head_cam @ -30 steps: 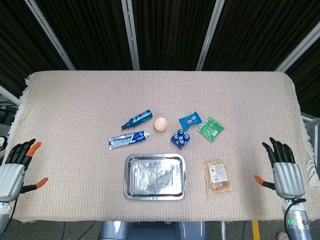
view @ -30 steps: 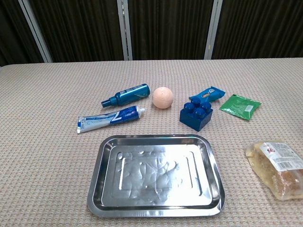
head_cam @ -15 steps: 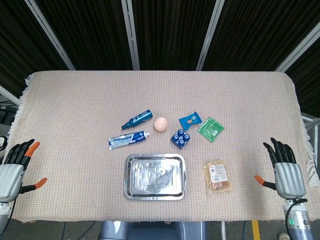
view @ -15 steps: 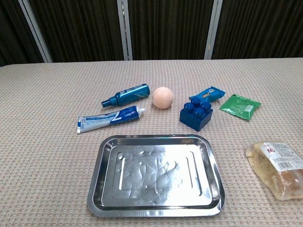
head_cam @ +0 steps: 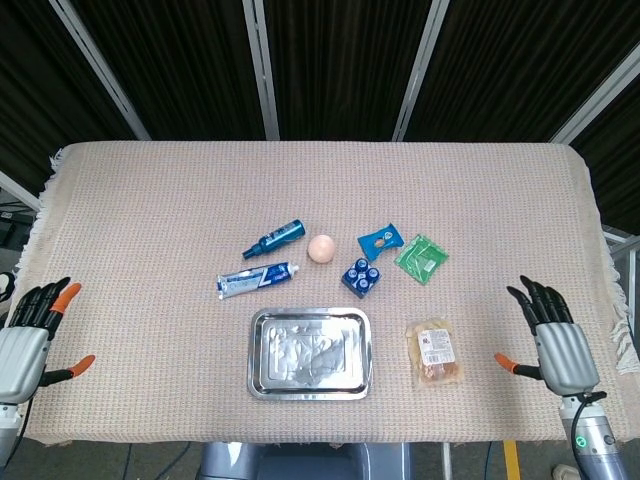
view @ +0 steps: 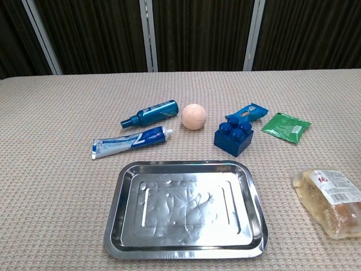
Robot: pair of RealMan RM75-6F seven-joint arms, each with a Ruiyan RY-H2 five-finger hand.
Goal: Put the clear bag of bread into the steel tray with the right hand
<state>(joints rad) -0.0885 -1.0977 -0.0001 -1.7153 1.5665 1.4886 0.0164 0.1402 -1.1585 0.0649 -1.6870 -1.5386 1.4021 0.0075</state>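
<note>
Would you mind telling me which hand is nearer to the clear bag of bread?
The right hand: it hovers open just right of the bread bag. The left hand is at the table's far left edge, beyond the steel tray.

The head view looks steeply down from high above, taking in the whole tabletop [head_cam: 150, 200]. The chest view sits lower and nearer, facing forward across it. Both share the steel tray [head_cam: 262, 385] [view: 113, 228] and the things around it.
</note>
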